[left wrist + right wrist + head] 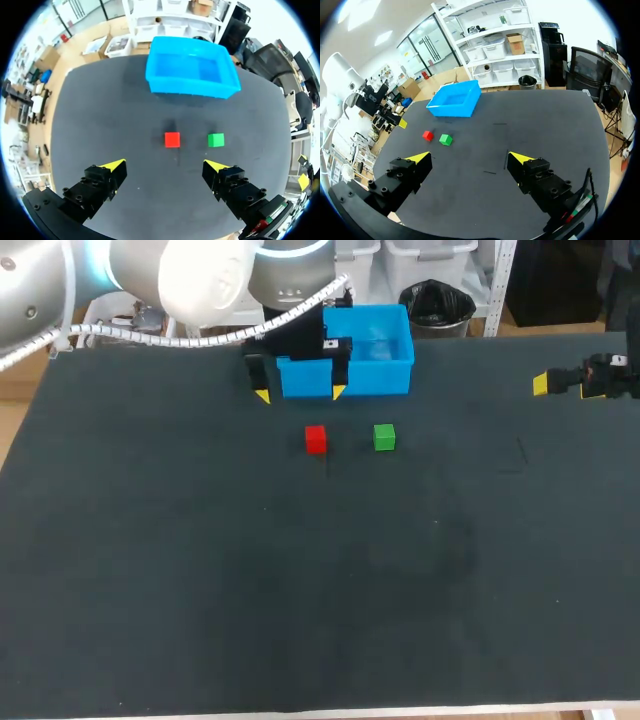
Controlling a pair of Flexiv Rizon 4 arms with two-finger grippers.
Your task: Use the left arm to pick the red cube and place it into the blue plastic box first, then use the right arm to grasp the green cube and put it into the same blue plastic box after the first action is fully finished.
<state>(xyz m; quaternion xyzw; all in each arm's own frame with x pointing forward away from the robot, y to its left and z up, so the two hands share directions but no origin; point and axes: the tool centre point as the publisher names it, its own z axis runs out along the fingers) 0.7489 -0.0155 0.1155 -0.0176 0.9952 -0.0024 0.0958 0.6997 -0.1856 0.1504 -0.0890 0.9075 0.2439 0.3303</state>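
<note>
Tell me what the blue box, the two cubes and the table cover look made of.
Blue box: likely moulded plastic, glossy; light glints on its floor. Red cube and green cube: evenly coloured, matte; wood or plastic, cannot tell. Table cover: dark, matte, no glare; perhaps felt or foam.

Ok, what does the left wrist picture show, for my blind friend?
The left tool, open and empty, hangs above a dark table, with a red cube ahead of it. A green cube sits beside the red one, apart, and an empty blue plastic box lies beyond both.
</note>
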